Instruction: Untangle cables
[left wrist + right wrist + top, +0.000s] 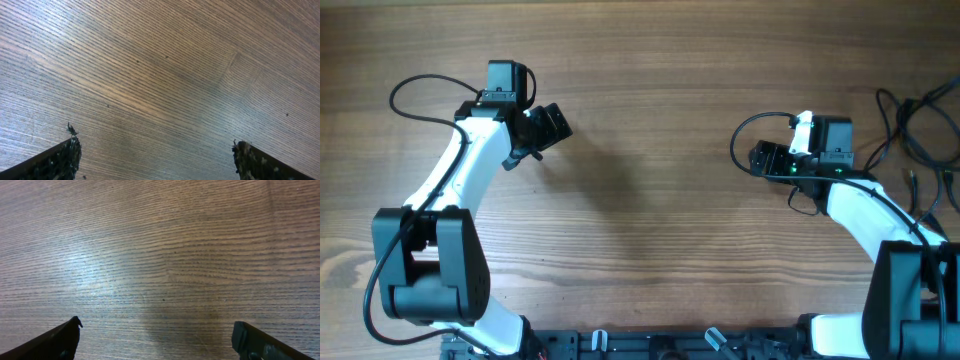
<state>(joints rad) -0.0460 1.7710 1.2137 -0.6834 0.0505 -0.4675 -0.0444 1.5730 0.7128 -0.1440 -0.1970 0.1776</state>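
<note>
The cables (905, 128) are thin black cords lying in loose tangled loops at the table's far right edge, seen only in the overhead view. My right gripper (763, 160) hovers left of them, well apart, pointing left. It is open, and only bare wood shows between its fingertips (156, 330). My left gripper (552, 124) is over the left half of the table, far from the cables. It also stands open over bare wood (155, 150), with nothing between its fingers.
The thicker black wires of the arms loop beside each wrist, one at the upper left (415, 95) and one by the right gripper (745, 135). The arm bases (430, 270) stand at the front corners, with a black rail (660, 345) along the near edge.
</note>
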